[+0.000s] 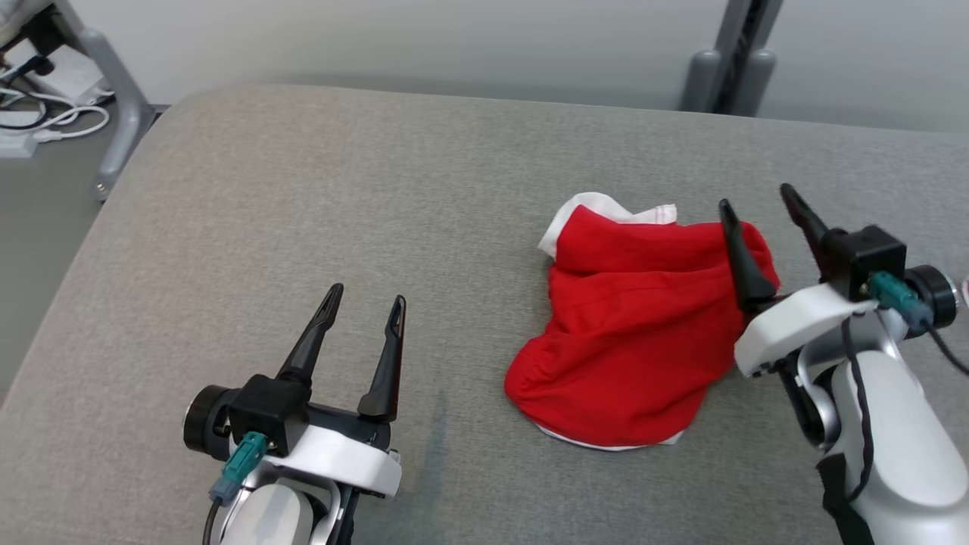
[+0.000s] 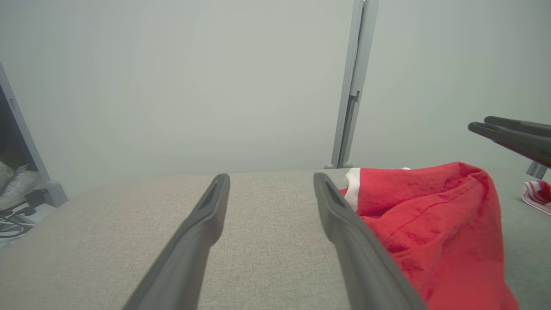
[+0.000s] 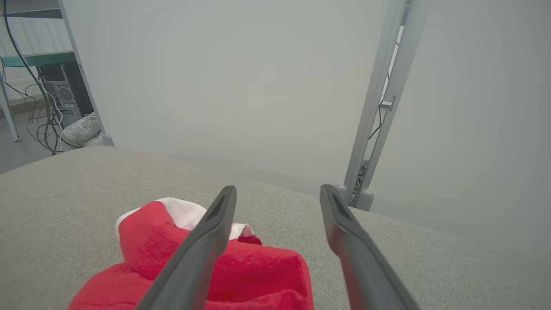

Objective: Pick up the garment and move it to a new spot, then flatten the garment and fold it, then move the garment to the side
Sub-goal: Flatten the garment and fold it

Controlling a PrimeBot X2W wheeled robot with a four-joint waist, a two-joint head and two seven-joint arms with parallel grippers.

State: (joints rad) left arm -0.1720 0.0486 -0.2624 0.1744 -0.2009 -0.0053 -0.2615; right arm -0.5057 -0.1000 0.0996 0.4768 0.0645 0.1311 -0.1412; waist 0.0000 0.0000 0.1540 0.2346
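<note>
Your right gripper [image 1: 757, 195] blocks the right edge of the garment [image 1: 636, 333], jaws spread, empty; left gripper [image 1: 368, 294] likewise, well apart.

Garment [image 1: 636, 333] R edge hid behind R hand [image 1: 756, 195]; striped cloth [image 2: 538, 193] cut off

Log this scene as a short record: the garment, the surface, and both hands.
garment: red with white trim, bunched up, neither flat nor folded
surface: grey padded top; the garment lies on its right part
left hand: open, empty, apart from the garment, to its left
right hand: open, empty, at the garment's right edge; contact cannot be told
task stage: flattening not yet done
</note>
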